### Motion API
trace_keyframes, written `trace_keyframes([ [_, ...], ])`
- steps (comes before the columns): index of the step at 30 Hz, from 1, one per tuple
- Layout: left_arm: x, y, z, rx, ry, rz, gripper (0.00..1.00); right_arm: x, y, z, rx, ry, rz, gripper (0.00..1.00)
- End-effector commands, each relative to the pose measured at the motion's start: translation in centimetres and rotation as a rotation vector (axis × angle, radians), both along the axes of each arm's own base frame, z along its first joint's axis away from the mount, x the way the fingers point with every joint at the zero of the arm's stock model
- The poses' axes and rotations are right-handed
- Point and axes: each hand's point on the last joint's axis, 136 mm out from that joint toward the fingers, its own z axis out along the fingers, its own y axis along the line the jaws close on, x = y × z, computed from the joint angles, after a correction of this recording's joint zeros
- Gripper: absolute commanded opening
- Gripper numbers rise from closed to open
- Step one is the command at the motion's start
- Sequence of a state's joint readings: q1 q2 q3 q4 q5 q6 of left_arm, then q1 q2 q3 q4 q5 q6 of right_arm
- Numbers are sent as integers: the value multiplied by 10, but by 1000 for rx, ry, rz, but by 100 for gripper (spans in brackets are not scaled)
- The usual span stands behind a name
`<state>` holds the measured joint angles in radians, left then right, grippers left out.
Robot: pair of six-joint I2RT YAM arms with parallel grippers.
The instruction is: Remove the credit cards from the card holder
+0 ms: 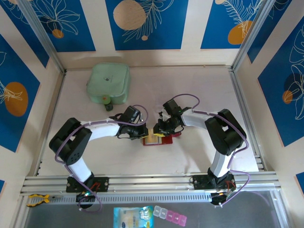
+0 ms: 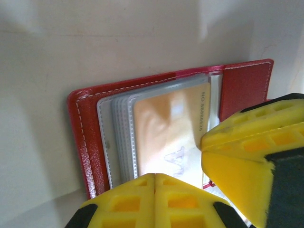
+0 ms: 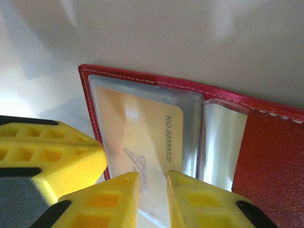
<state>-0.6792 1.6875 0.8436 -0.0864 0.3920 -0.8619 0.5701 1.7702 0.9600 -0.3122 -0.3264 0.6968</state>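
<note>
The red card holder (image 1: pixel 164 140) lies open on the table between my two grippers. In the left wrist view the card holder (image 2: pixel 85 128) shows pale grey pockets and a yellowish-gold credit card (image 2: pixel 166 123) in the top pocket. My left gripper (image 2: pixel 155 176) is shut, its tips down on the card's near end. My right gripper (image 3: pixel 152 179) stands over the same card (image 3: pixel 142 133) with its jaws a narrow gap apart; the card lies flat beneath them, not pinched. In the top view the left gripper (image 1: pixel 146 133) and right gripper (image 1: pixel 158 130) nearly touch.
A mint-green case (image 1: pixel 110 83) lies at the back left of the table. White walls with blue panels close the table on three sides. A metal rail (image 1: pixel 152 183) runs along the near edge, with a packet (image 1: pixel 133 217) and a pill box (image 1: pixel 170 216) below it.
</note>
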Motion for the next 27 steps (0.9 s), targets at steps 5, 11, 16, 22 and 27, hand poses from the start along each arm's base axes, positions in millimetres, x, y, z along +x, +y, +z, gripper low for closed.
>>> trace_keyframes([
  [5,-9,6,-15,54,31,-20,5,-8,-6,5,-12,-29,29,31],
  [11,-10,8,-17,68,33,-18,5,-11,-8,3,-14,-47,56,31],
  [16,-10,9,-16,67,32,-16,5,-12,-4,4,4,-59,73,28],
  [22,-10,9,-16,69,33,-15,5,-12,-2,4,9,-59,79,24],
  [27,-10,9,-16,69,30,-15,5,-13,-8,2,-27,-63,71,22],
])
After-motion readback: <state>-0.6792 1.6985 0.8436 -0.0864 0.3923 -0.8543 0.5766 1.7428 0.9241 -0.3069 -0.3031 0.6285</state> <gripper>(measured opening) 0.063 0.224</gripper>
